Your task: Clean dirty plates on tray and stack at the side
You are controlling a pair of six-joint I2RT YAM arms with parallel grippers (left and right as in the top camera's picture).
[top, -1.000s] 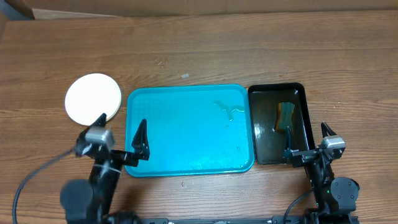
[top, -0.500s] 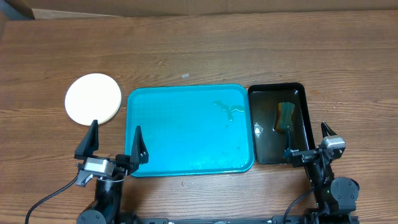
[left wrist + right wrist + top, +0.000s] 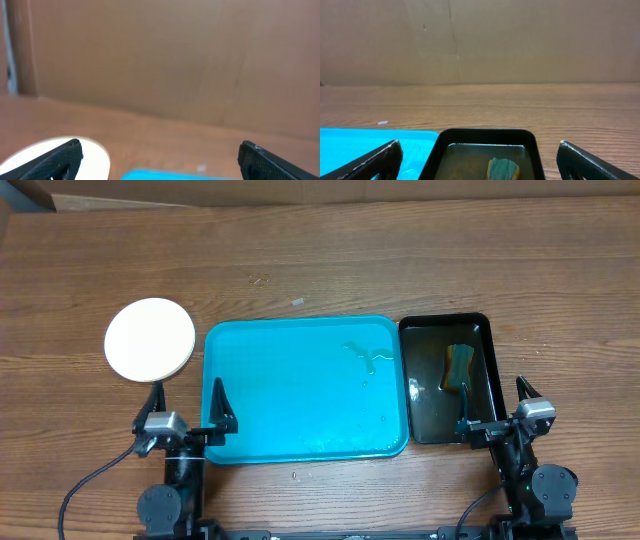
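Turquoise plastic fills the middle of the overhead view: the tray (image 3: pixel 300 390) lies flat on the wooden table (image 3: pixel 330 260), with a pale squiggly streak (image 3: pixel 365 356) near its far right corner. Just off its left edge, apart from it, the plates (image 3: pixel 150 339) sit on the table as 1 round cream-white disc; from above I cannot tell how many are stacked. A black tray (image 3: pixel 447 425) touches the turquoise one on the right and holds a green-and-yellow sponge (image 3: pixel 458 367) in shallow liquid.

Only the overhead shows both arms. The left gripper (image 3: pixel 188 398) sits at the tray's near left corner, the right gripper (image 3: pixel 492 392) at the black tray's near end; both have their jaws spread wide with nothing between them.

The left wrist view catches just a curved edge of the plates (image 3: pixel 92 160) and a sliver of tray (image 3: pixel 165 175) below a cardboard wall (image 3: pixel 150 60). The right wrist view shows the sponge (image 3: pixel 502 169) close.
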